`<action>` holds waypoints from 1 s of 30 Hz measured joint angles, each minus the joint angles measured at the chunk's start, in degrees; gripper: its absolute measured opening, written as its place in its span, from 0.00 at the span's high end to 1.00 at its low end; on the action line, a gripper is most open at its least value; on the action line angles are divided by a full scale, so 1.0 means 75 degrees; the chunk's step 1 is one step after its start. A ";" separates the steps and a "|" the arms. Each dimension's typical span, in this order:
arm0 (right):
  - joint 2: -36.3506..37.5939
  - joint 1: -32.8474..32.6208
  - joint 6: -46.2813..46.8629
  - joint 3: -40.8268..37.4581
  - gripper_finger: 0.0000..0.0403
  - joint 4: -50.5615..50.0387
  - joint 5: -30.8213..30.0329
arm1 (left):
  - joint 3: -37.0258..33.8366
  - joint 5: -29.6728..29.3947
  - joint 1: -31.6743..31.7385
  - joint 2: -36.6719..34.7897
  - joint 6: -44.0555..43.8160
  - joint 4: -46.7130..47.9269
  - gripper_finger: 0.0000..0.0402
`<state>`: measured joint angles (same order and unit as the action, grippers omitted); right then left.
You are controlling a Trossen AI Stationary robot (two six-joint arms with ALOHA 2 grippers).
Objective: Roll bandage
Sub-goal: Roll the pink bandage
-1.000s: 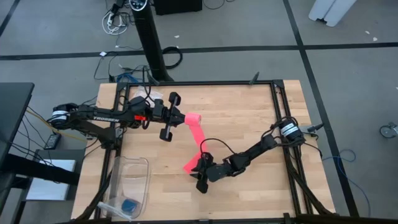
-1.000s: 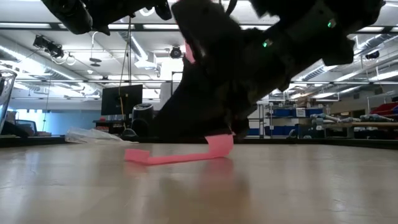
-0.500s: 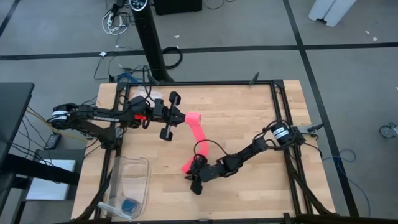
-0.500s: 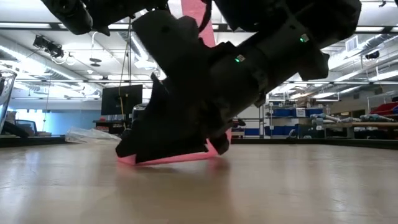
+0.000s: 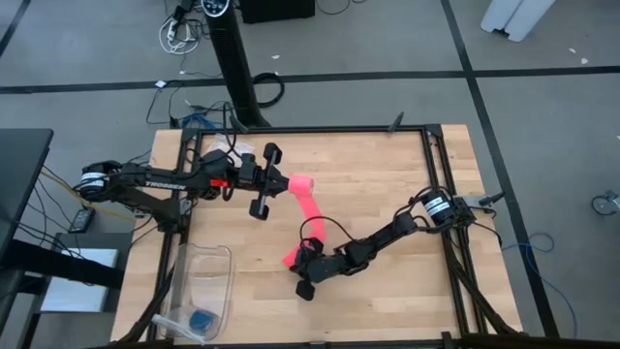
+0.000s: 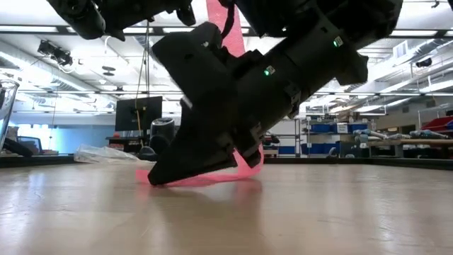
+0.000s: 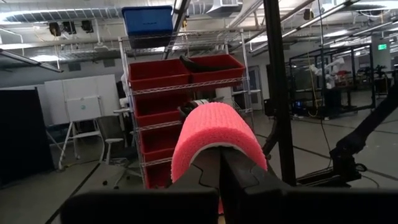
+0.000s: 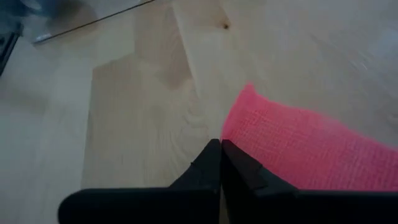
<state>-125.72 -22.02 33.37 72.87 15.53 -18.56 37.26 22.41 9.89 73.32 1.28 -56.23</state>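
Observation:
The bright pink bandage [image 5: 308,218] is a long strip. It runs from my left gripper [image 5: 288,183] near the table's middle down toward the near edge, where its lower end [image 5: 291,260] lies flat on the wood. My left gripper is shut on the upper end, held above the table. My right gripper [image 5: 300,281] is shut, tipped down, with its tips at the table [image 6: 152,180] right beside the lower end. My left gripper holds the bandage's upper end [image 7: 214,130], which is draped over the tips of the shut fingers; they come level from the table's left. The strip hangs from there down to the table. My right gripper's shut fingers [image 8: 233,165] lie against the edge of the bandage's lower end [image 8: 249,124], slanting down from the right. No pink shows between them. That end lies flat on the table.
A clear plastic container [image 5: 215,254] stands at the near left with a small blue object [image 5: 201,320] in it. Black frame rails [image 5: 436,165] run along the table's edges. Bare wood lies to the right and far side of the bandage.
My right gripper has gone toward the table's left and near edges and tipped down, its tips now at the bandage's lower end. The stretch of strip between the two grippers looks much the same as before. The lower end stays on the table.

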 joint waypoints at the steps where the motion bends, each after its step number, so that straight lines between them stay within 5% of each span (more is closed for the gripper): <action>1: 0.0123 -0.0045 -0.0159 -0.0014 0.99 -0.0101 0.0019 | 0.0000 -0.0029 0.0000 0.0000 0.0009 0.0018 1.00; 7: 0.1746 -0.0593 -0.1021 0.0007 0.99 -0.0824 -0.0144 | 0.0000 -0.0119 0.0160 0.0000 0.0122 0.0121 1.00; 14: 0.3669 -0.1391 -0.2451 0.0597 1.00 -0.2231 -0.1778 | 0.0000 -0.0305 0.0385 0.0003 0.0193 0.0671 1.00; 24: 0.4235 -0.1735 -0.5232 0.3541 1.00 -0.4726 -0.3594 | 0.0000 -0.0410 0.0382 0.0029 0.0639 0.1180 1.00; 30: 0.4230 -0.1636 -0.7180 0.5518 1.00 -0.5045 -0.4232 | 0.0000 -0.0408 0.0382 0.0029 0.0649 0.1388 1.00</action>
<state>-94.00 -34.28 -20.48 114.26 -22.30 -50.31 37.26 19.35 12.75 73.54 6.15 -45.82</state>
